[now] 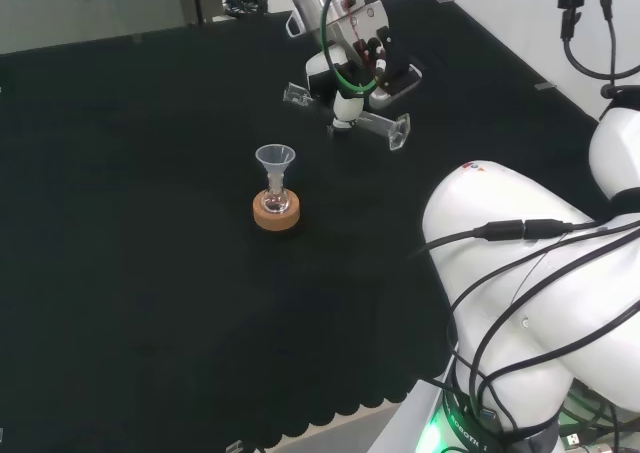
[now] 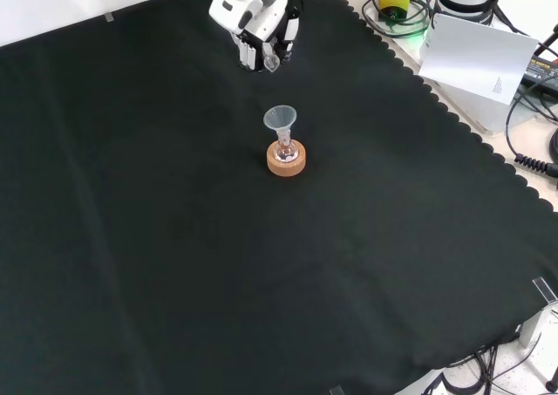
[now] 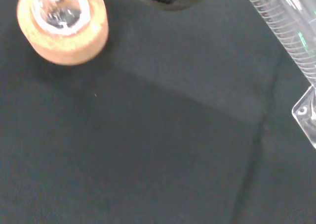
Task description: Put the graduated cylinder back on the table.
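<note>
**One cylinder lying sideways in my grasp, far side of the bench**

One clear graduated cylinder [image 1: 345, 110] lies across my hand [image 1: 352, 73], tipped over so it runs nearly level above the black cloth [image 1: 150, 223]. My fingers are curled round its middle. In the head view its flat foot [image 1: 398, 130] sticks out to the right of my grasp and its open mouth [image 1: 291, 94] to the left. Whether the foot touches the cloth I cannot tell. I am working near the bench's far edge in the head view; in the front view my hand [image 2: 261, 29] sits close to the top edge of the cloth, with a bit of the clear cylinder [image 2: 271, 60] showing below my fingers.

Nearer the middle of the cloth stands a cork ring [image 1: 276, 212] carrying a small glass flask [image 1: 276, 200], and a clear funnel [image 1: 275, 159] sits upright in the flask's neck. That stand is well apart from my hand. In the front view the cork ring [image 2: 286, 160] and funnel [image 2: 280, 119] lie just below my hand.

Past my palm, the wrist view shows the cylinder's ruled tube [image 3: 284, 26] running down to its foot [image 3: 307, 112], and the cork ring [image 3: 64, 28] with the flask's glass [image 3: 57, 9] in it, apart from the cylinder.
</note>
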